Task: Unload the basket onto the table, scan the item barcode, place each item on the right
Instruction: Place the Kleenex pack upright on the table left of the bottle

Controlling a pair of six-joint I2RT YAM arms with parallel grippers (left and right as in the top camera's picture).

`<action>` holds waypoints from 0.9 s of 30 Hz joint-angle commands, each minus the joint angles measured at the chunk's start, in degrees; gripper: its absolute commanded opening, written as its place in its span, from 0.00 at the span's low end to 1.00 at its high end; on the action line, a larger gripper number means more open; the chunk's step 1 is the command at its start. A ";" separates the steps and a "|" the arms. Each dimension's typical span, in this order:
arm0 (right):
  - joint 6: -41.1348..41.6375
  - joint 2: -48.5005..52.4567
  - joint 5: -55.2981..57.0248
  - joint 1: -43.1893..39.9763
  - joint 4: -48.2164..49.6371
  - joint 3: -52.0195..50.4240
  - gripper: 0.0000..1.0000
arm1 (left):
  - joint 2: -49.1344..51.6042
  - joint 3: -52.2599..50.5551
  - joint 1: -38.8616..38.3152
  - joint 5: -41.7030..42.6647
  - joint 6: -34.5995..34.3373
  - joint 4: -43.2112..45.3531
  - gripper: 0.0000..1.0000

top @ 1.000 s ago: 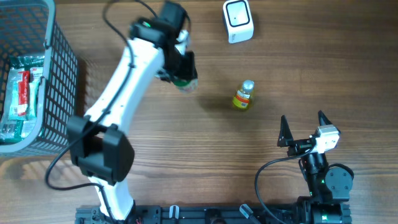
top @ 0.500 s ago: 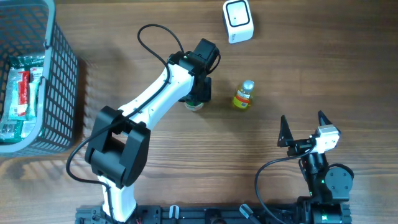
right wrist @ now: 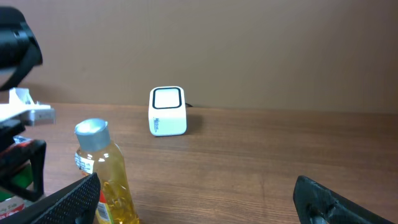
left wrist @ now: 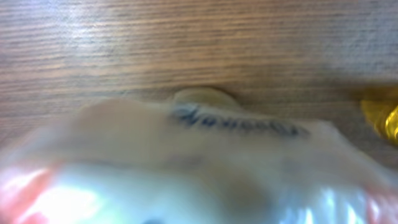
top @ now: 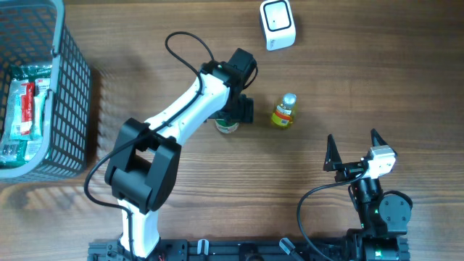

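Mid-table the yellow bottle (top: 283,112) stands upright; right fingers (top: 331,154) gape empty; left fingers (top: 246,111) sit over the green item (top: 227,127), grip unclear.

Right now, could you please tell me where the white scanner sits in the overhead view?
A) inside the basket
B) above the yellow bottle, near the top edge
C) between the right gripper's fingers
B: the white scanner stands near the top edge, apart from the yellow bottle below it.

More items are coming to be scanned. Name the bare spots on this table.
Bare wood lies right of the scanner and bottle, beyond the right pincer, and between the basket and left arm. Crowded: around the left pincer, beside the bottle.
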 commanded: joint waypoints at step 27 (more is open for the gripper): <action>-0.59 -0.35 -0.09 -0.22 0.20 -0.07 1.00 | -7.80 46.25 66.86 0.72 17.68 -23.47 0.95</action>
